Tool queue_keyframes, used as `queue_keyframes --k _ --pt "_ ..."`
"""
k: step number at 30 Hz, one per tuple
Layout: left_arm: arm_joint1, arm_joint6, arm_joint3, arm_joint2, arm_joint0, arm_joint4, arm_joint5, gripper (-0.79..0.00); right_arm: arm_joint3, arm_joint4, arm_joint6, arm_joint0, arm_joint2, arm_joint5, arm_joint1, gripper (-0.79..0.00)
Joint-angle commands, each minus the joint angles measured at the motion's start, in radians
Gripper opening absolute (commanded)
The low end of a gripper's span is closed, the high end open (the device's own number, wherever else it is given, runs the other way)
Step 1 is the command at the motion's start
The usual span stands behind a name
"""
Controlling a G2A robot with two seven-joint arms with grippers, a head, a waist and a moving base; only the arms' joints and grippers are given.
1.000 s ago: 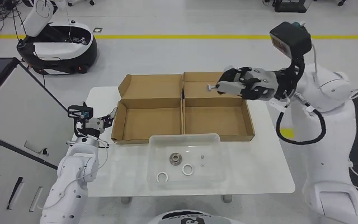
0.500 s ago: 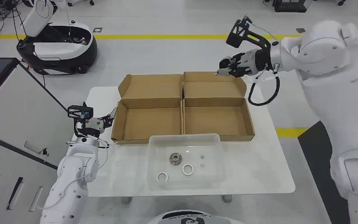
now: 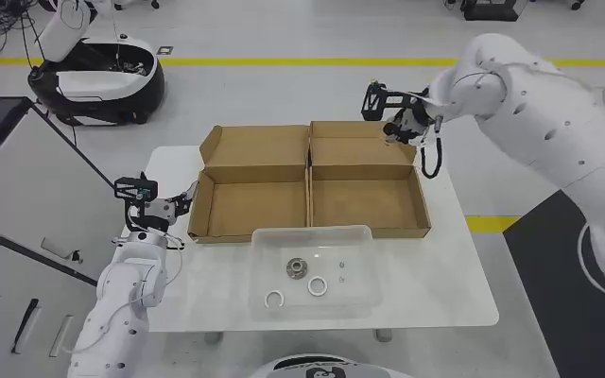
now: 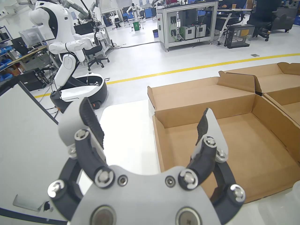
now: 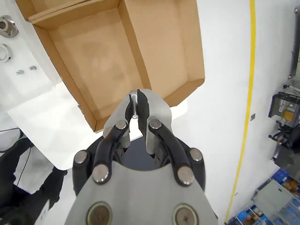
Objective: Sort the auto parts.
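While my right gripper (image 5: 136,95) hangs over the far right corner of the right cardboard box (image 3: 364,203), by the edge of its opened lid, its fingers are pressed onto a threaded bolt (image 5: 133,106). The bolt lies lengthwise between the ribbed pads, with its silver thread showing in the narrow gap. My left gripper (image 4: 145,108) is held well above the left side of the white table (image 3: 444,274), just beside the outer wall of the left cardboard box (image 3: 250,208). Its fingers are spread wide with nothing between them. The two boxes stand side by side, touching along their shared wall, both with lids folded back toward the far side. In front of them, against their near walls, is a clear plastic bin (image 3: 312,232). Inside it lie a metal flange (image 3: 297,268), two white rings (image 3: 319,286) nearer to me, and two small screws (image 3: 340,273) to the right of the flange, all apart from one another.
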Motion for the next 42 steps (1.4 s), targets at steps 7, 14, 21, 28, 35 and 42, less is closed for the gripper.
queue_keyframes --k 7,14,21,28,35,42 --pt "0.0 0.0 0.0 0.0 0.0 0.0 0.0 0.0 0.029 -0.005 0.01 -0.095 -0.023 0.01 -0.034 -0.785" --pt "0.0 0.0 0.0 0.0 0.0 0.0 0.0 0.0 0.062 -0.039 0.032 -0.178 -0.023 0.032 -0.072 -0.785" --pt "0.0 0.0 0.0 0.0 0.0 0.0 0.0 0.0 0.119 -0.125 0.05 -0.208 -0.023 0.05 -0.11 -0.785" --pt "0.0 0.0 0.0 0.0 0.0 0.0 0.0 0.0 0.165 -0.214 0.061 -0.241 -0.023 0.061 -0.143 -0.785" --pt "0.0 0.0 0.0 0.0 0.0 0.0 0.0 0.0 0.213 -0.257 0.058 -0.277 -0.023 0.058 -0.174 -0.785" --pt "0.0 0.0 0.0 0.0 0.0 0.0 0.0 0.0 0.249 -0.278 0.03 -0.307 -0.021 0.077 -0.198 -0.785"
